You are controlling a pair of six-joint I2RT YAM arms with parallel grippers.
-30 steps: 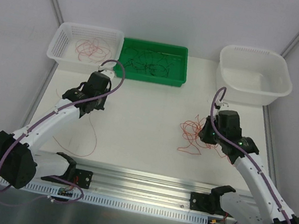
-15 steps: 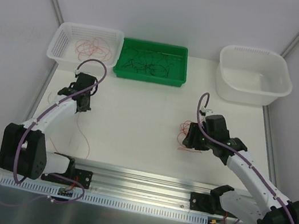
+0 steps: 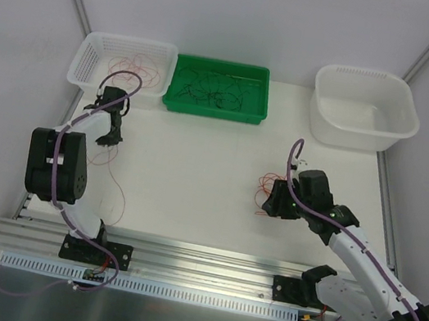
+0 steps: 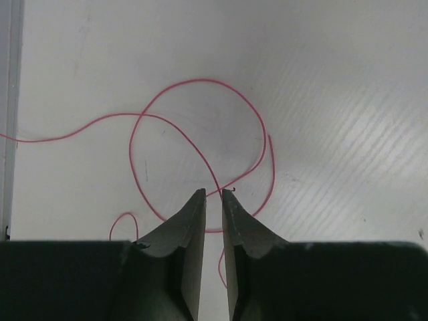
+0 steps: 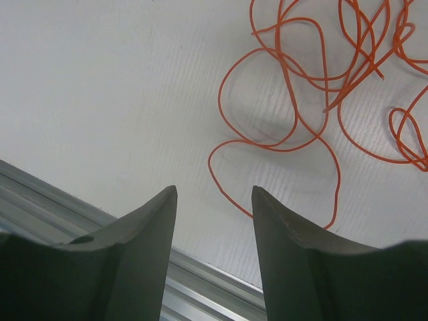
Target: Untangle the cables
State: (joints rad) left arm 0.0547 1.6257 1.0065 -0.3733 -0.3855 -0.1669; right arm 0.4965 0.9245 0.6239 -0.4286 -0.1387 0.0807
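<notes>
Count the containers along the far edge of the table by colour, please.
White: 2, the slotted plastic basket and the smooth plastic tub
Green: 1, the shallow plastic tray
Total: 3

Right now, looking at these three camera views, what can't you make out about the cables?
Top view: the right gripper covers part of the orange cables.
Right wrist view: that tangle runs off the top and right edges.
Left wrist view: the left gripper tips hide whether the pink cable is pinched.
Top view: the dark cables in the green tray are too thin to count.
</notes>
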